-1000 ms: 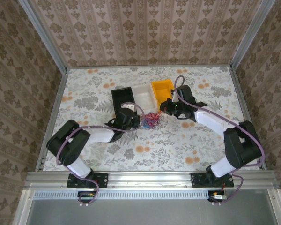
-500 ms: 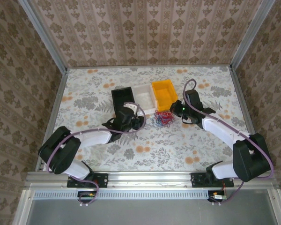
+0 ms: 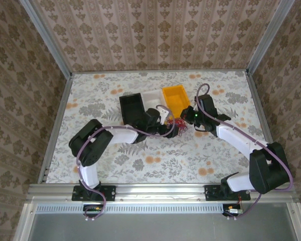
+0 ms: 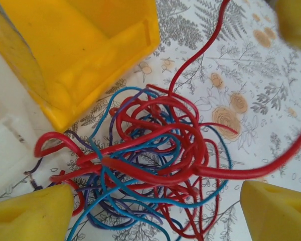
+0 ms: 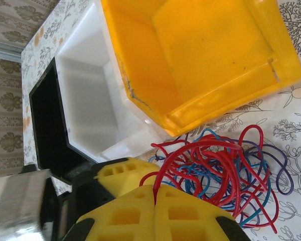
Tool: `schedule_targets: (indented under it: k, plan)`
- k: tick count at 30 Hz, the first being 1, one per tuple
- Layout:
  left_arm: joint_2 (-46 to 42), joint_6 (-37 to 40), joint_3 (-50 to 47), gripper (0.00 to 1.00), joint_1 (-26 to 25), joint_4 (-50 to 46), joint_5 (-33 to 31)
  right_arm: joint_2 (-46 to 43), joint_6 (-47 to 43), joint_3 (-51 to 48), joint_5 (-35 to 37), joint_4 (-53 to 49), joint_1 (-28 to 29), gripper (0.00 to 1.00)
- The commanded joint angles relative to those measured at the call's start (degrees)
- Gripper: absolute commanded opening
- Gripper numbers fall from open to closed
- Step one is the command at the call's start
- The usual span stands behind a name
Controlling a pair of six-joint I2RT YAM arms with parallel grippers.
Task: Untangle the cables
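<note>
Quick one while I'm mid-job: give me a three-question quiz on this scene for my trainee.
1. True or false: the right hand is shut on a red cable.
2. Which bin lies nearest the tangle? A. black bin B. white bin C. yellow bin
3. Fill in: the left hand straddles the tangle and is ___ (open or shut).
Key: 1 true; 2 C; 3 open.
</note>
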Motion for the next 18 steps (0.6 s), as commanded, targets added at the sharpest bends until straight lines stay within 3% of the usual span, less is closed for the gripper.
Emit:
schedule_targets:
  k: [1,4,6,8,12,14,18]
  plan:
    - [2.38,-0.94,2.79,0.89,-0.48,3.37,0.51,-0.43,-0.75,1.31,-1.67,-0.08,-0.30,0.00]
    - [4.57,-0.31,5.13,0.88,-1.15,2.04,-2.78,-0.52,-0.79,1.22,-2.34,-0.07,-0.44,0.00]
    - [6.21,-1.10,6.47,0.80,-1.32,1.39,-3.95,-0.52,-0.60,1.21,-2.52,-0.18,-0.43,0.00]
    - [7.75,-1.87,7.34,0.64,-1.36,1.22,-4.84,-0.60,-0.45,1.12,-2.69,-0.06,-0.52,0.00]
    - [8.33,-3.58,6.52,0.16,-1.40,1.95,-7.69,-1.20,-0.01,1.12,-2.37,-0.32,-0.79,0.00]
    - [7.63,-4.76,5.42,0.02,-1.07,2.46,-9.95,-1.78,0.19,1.13,-2.02,-0.65,-1.20,0.00]
    - [3.54,-4.79,2.76,0.00,-0.18,1.61,-12.08,-3.50,0.79,1.06,0.68,-2.74,-2.81,0.00]
